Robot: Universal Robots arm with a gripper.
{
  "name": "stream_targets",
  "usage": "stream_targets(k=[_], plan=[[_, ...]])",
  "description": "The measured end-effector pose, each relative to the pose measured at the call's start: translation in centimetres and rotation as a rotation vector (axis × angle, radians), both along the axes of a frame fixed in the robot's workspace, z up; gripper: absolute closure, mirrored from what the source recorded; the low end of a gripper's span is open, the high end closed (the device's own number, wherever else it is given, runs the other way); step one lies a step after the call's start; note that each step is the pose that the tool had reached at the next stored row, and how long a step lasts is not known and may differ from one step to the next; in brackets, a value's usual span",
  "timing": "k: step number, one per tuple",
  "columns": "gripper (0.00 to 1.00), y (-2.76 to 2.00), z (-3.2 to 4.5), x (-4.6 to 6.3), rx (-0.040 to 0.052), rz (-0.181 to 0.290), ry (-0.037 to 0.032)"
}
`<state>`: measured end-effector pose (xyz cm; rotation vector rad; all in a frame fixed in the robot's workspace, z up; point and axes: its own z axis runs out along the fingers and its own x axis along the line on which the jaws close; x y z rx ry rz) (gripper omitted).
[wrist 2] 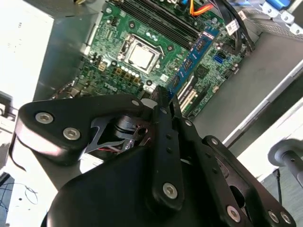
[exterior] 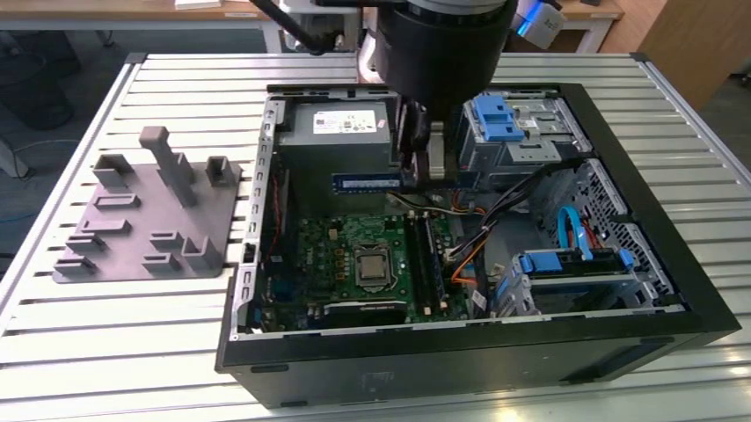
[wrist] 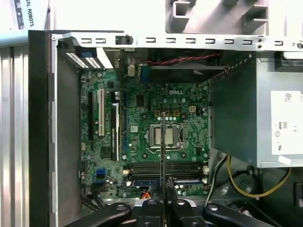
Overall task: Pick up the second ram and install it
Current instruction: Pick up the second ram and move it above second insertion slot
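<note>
One memory stick pinched edgewise in closed gripper, hanging above motherboard inside case, not yet in slots. Hazard: slight tilt or offset on descent, stick jamming on slot edge.

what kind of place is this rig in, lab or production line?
Probably a robotics lab bench: an open PC case on a slatted metal table, a grey fixture plate beside it, wooden desks behind.
</note>
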<state>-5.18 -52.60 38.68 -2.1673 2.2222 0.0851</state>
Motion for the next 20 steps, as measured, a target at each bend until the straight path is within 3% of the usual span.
stream_targets(k=[7, 9, 15, 20], plan=[[0.86, -2.05, -0.81, 0.0, -0.0001, 0.000, 0.0000], [0.86, -2.30, -1.19, 0.0, 0.0003, 0.000, -0.0001], [0.86, -1.94, -2.27, 0.9, 0.0012, -0.001, 0.0008], [0.86, -0.85, -3.18, 1.2, 0.0033, -0.001, 0.0017]])
